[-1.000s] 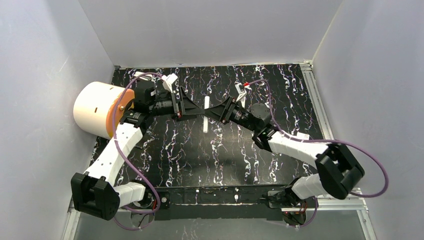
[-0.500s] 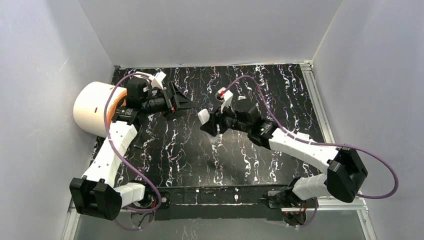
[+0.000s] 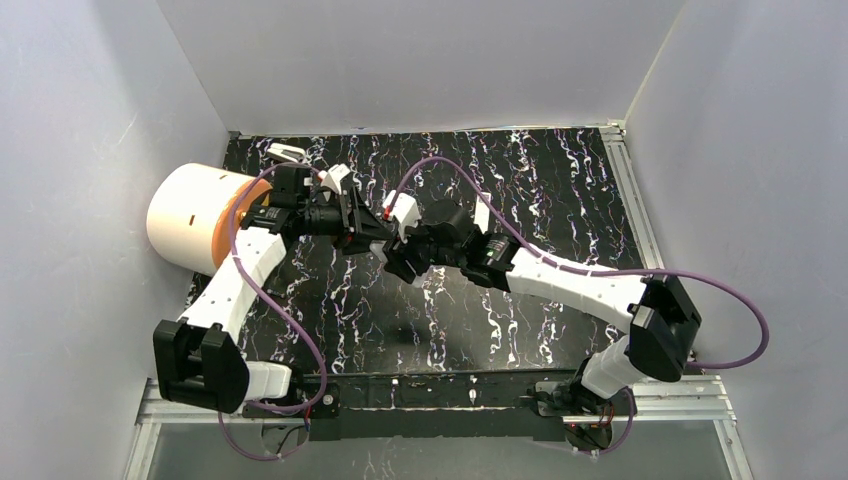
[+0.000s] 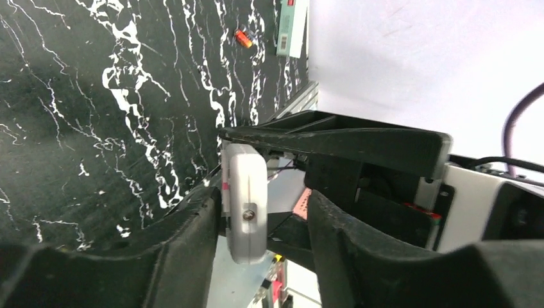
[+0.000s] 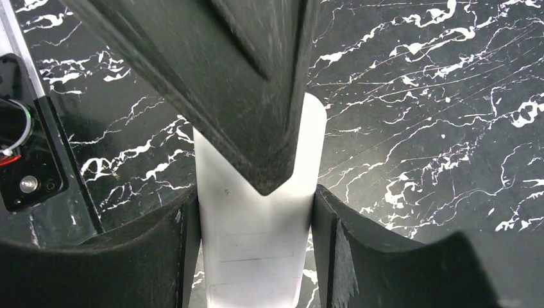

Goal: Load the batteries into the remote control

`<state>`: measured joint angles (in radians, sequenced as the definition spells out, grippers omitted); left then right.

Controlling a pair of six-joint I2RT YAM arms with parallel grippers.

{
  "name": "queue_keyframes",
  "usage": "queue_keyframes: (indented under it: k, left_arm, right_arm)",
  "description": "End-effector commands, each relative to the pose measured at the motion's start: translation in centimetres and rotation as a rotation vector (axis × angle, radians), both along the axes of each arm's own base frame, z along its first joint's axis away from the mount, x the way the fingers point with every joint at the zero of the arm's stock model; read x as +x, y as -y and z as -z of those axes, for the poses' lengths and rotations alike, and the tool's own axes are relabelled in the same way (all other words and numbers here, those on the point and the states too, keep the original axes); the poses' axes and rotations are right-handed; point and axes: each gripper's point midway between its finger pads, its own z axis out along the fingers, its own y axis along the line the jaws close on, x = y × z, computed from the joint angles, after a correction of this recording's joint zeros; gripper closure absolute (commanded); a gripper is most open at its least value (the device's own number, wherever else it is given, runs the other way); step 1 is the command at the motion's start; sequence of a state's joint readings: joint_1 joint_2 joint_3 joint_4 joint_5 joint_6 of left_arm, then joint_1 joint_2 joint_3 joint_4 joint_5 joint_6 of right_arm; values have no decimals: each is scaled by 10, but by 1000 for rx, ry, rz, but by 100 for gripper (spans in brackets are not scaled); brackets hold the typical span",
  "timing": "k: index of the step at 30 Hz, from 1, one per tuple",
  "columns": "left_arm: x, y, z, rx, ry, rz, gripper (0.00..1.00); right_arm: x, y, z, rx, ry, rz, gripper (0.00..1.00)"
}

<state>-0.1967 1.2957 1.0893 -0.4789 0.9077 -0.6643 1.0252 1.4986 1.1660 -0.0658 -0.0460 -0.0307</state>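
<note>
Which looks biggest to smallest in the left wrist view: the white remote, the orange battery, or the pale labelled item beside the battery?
1. white remote, though it is nearest the camera, so its lead is unsure.
2. pale labelled item, cut off by the frame's top edge.
3. orange battery.

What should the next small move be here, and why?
Probably close the left gripper onto the remote. The right gripper holds it, and the left fingers straddle its end with a gap showing on one side.
</note>
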Motion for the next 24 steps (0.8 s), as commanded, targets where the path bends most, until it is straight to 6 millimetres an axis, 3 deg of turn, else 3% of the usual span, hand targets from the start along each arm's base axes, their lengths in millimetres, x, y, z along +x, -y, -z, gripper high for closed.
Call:
queue_keyframes:
  k: [1, 8, 12, 14, 16, 18, 21, 24]
  left_arm:
    - [-16, 3, 10, -23, -59, 72, 56]
    - [-18, 10, 23, 5, -89, 95, 73]
    - [-13, 10, 22, 21, -59, 91, 100]
    - [-9, 12, 13, 9, -22, 102, 100]
    - [-5, 14, 2, -11, 23, 113, 100]
    - [-1, 14, -8, -25, 61, 121, 100]
    - [9, 12, -27, -60, 113, 126, 100]
    - [16, 14, -45, -121, 141, 140, 100]
  right_arm:
    - [9, -7, -32, 27, 95, -9, 59]
    - [8, -16, -38, 41, 85, -33, 58]
    - [7, -17, -42, 51, 75, -32, 55]
    - [5, -13, -46, 84, 55, -3, 45]
    - [4, -5, -50, 130, 24, 42, 25]
    - [3, 3, -58, 210, -23, 67, 12]
    - [4, 22, -75, 371, -130, 114, 6]
    - [18, 53, -100, 608, -269, 260, 4]
